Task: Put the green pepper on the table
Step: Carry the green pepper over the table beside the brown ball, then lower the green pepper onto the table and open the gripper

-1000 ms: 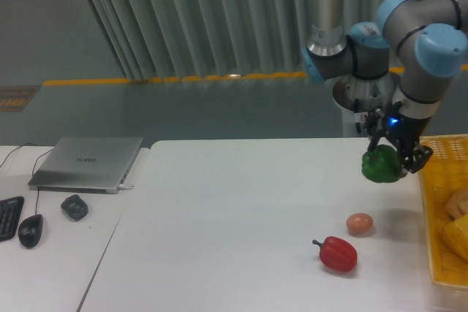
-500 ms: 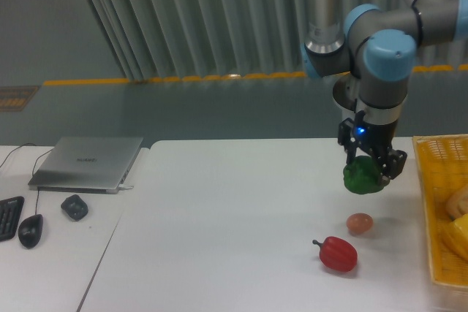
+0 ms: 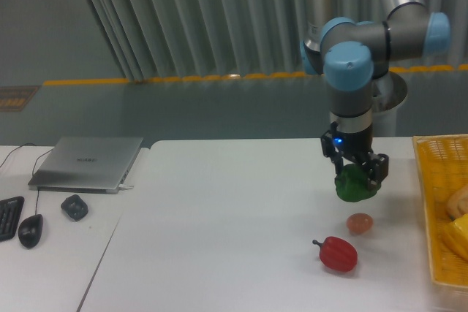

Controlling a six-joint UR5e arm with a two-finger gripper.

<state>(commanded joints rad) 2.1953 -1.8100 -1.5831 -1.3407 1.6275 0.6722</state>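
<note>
My gripper is shut on the green pepper, a dark-green lobed pepper hanging well above the white table, right of the middle. The pepper does not touch the tabletop. The black fingers cover its upper part, and a blue light glows on the wrist above them.
A red pepper with a dark stem lies in front of the gripper, and a small tan round item sits between them. A yellow basket with yellow produce stands at the right edge. A laptop, mouse and keyboard are on the left desk.
The arm has carried the green pepper leftward, away from the yellow basket, and lower toward the tabletop. The red pepper and the tan item have stayed put.
</note>
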